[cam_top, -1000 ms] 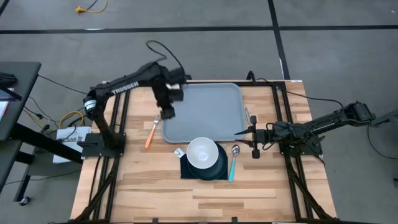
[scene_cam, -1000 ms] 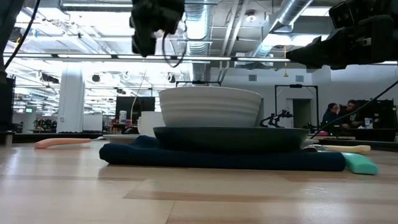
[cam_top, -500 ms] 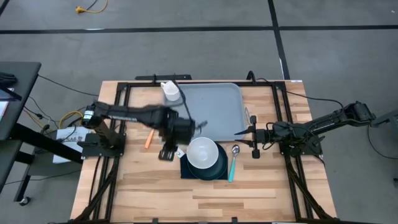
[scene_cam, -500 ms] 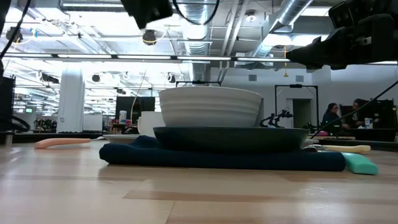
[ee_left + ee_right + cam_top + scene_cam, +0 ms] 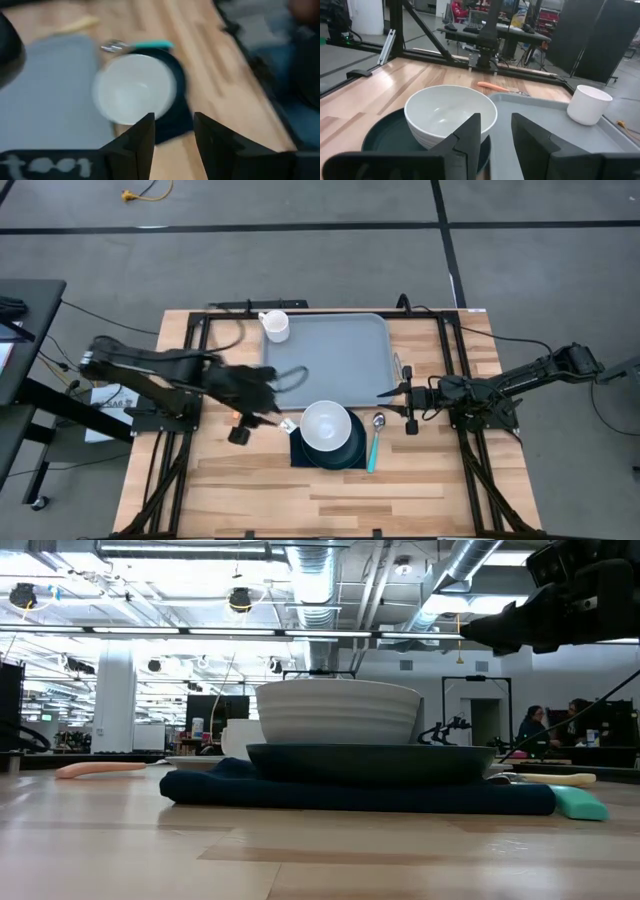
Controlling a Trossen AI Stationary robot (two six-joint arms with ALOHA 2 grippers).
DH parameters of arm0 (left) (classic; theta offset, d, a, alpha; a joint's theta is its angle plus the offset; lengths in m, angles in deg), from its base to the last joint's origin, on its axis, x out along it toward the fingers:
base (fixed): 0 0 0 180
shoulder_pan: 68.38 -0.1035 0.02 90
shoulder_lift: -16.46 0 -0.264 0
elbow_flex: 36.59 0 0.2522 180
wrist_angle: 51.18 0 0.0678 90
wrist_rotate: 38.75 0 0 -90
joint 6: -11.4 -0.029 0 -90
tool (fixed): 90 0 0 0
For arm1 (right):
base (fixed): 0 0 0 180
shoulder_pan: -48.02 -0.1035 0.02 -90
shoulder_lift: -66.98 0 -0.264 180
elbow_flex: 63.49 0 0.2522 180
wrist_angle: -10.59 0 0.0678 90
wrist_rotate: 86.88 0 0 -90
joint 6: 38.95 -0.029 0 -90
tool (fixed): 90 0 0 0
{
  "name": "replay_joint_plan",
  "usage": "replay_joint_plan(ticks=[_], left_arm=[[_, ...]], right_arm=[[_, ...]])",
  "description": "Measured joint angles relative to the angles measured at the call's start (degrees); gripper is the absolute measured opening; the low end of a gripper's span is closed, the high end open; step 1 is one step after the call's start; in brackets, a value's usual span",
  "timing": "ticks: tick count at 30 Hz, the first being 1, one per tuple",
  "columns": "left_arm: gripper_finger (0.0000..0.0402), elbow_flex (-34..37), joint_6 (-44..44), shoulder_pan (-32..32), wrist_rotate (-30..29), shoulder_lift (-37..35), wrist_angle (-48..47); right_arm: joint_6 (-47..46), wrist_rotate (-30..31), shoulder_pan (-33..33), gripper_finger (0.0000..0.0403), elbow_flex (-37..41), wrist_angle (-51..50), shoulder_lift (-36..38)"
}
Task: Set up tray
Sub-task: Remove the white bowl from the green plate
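The grey-blue tray [image 5: 330, 360] lies at the table's far middle, with a white cup [image 5: 275, 326] standing in its far left corner. On the table near of the tray, a white bowl [image 5: 327, 425] sits in a dark plate [image 5: 350, 448] on a navy napkin [image 5: 350, 795]. A teal-handled spoon [image 5: 375, 442] lies right of the plate. An orange-handled fork [image 5: 492, 86] lies left of the tray. My left gripper [image 5: 240, 434] hovers open, left of the bowl. My right gripper [image 5: 385, 392] waits open at the tray's right edge.
A small white object [image 5: 288, 425] lies at the napkin's far left corner. Black frame rails [image 5: 455, 360] run along both sides of the table. Bare wood [image 5: 330, 500] lies near of the plate. People sit in the room behind [image 5: 550, 725].
My left arm has swung quickly from the tray's far left corner toward the table's near edge, then drawn back toward the left, and is out of the low view. The white cup, hidden under that arm before, now shows on the tray.
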Motion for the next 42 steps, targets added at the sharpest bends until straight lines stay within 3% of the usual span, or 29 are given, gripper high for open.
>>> replay_joint_plan(ticks=[3,6,9,12,29,35,42], left_arm=[[0.0125,15.8,5.0,-0.9,-6.3,-10.5,14.5],[0.0125,29.9,9.0,-1.3,-8.8,-18.3,29.7],[0.0125,40.1,11.5,-1.4,-8.7,-22.7,44.7],[0.0125,46.0,12.5,-1.4,-8.4,-24.1,55.5],[0.0125,47.1,9.8,-1.4,-8.6,-20.8,58.9],[0.0125,47.1,4.6,-1.4,-8.0,-13.8,63.7],[0.0125,44.1,-0.8,-1.5,-11.6,-5.5,64.5]], right_arm=[[-1.4,0.0,0.0,0.0102,0.0,0.0,0.0],[-1.6,0.0,0.0,0.0102,0.0,0.0,0.0],[-1.7,0.0,0.0,0.0102,0.0,0.0,0.0],[-2.5,0.1,0.0,0.0102,0.0,0.0,0.0],[-2.5,0.1,0.0,0.0102,0.0,0.0,0.0],[-2.5,0.1,0.0,0.0102,0.0,0.0,0.0],[-2.5,0.2,0.0,0.0102,0.0,0.0,0.0]])
